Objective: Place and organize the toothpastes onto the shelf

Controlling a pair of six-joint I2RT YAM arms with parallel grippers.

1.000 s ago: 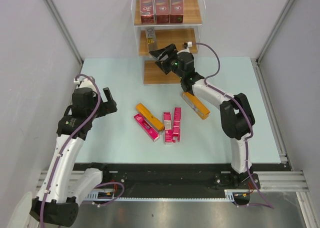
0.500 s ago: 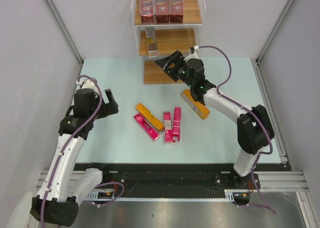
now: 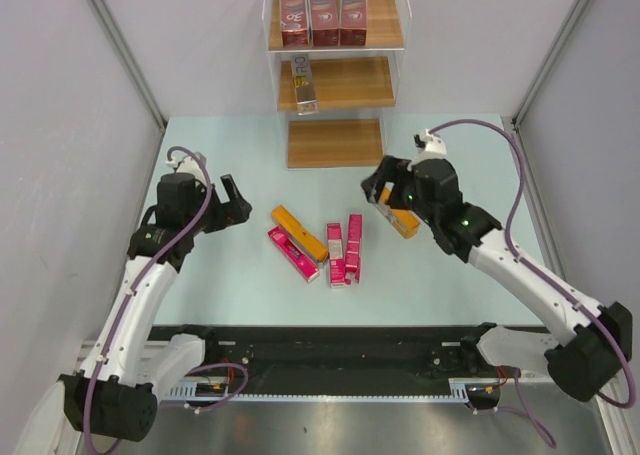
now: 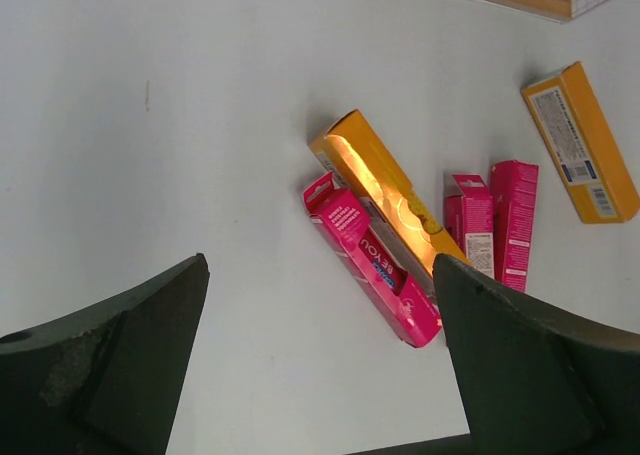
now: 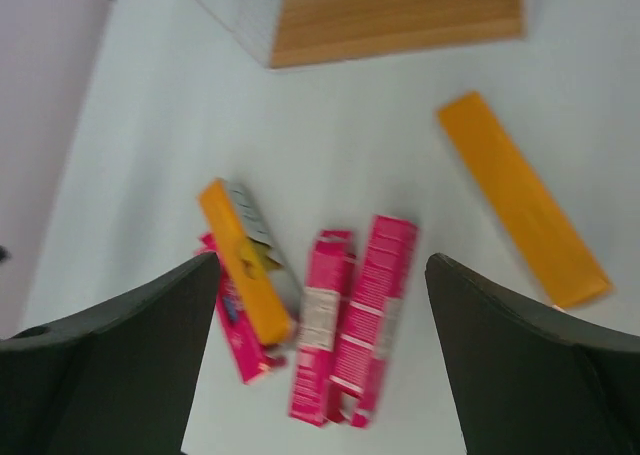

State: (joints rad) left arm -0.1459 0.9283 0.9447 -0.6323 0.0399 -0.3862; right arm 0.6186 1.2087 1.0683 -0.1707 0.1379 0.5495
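1. Left gripper (image 3: 232,197) hovered over the table (image 3: 215,285) just left of the loose cartons. Its jaws were spread wide and held nothing. Its wrist view framed the nearest touching pair between the fingers, which read as lining up for a pick.
2. Right gripper (image 3: 378,187) hung above the right side of the scatter, likewise spread and empty. Its camera looked down on all five loose cartons, probably to choose one.
3. A pink carton (image 3: 293,253) lay with an orange-yellow carton (image 3: 299,232) against its far side, the two touching, so lifting one would likely nudge the other. Two more pink cartons (image 3: 335,255) lay side by side just to the right. A second orange-yellow carton (image 3: 402,220) lay apart, partly beneath the right arm.
4. Farthest off, the shelf (image 3: 350,83) carried three dark red cartons (image 3: 323,12) lying flat together on its top board. A single pale carton (image 3: 304,85) sat at the left of the middle board. That suggested sorting by kind, one sort per tier, with the job roughly half done.
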